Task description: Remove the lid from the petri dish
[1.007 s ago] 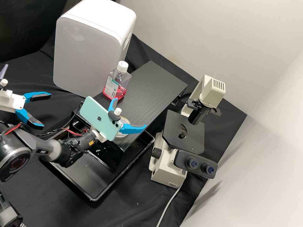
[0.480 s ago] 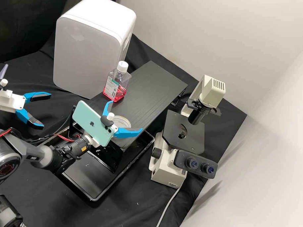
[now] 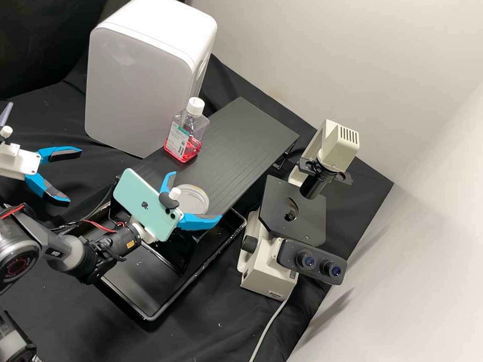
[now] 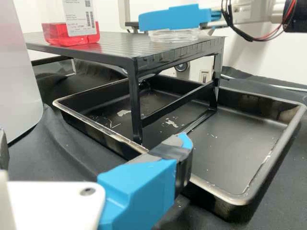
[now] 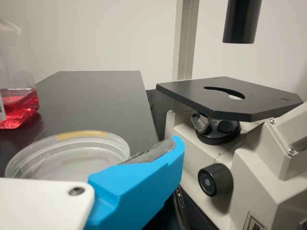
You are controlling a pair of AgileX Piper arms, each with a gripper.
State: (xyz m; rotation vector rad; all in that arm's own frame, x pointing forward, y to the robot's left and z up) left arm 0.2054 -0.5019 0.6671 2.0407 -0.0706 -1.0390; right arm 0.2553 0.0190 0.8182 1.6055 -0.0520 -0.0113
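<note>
Near the front edge of the raised black platform, in the high view, the petri dish rests with its lid apparently on. The right pincer straddles it, blue fingers spread wide to either side and gripping nothing. The left pincer hangs well apart over the worktop, likewise wide open and empty. A flask stands farther back on the platform, red liquid filling its lower part. The platform's near legs stand in a black tray.

From the left wrist view, the dish appears low and clear at the platform's edge, just behind one blue finger of the other arm. The tray beneath shows pale flecks around the legs.

From the right wrist view, the dish lies just beside a blue finger, a yellowish mark on its rim; whether it holds anything cannot be told. The microscope stands close beyond. The step in hand looks like closing on the lid. The fingers should meet only its upper rim, centred, squeeze lightly, then lift straight up, lest the base ride along or slide off the edge.
</note>
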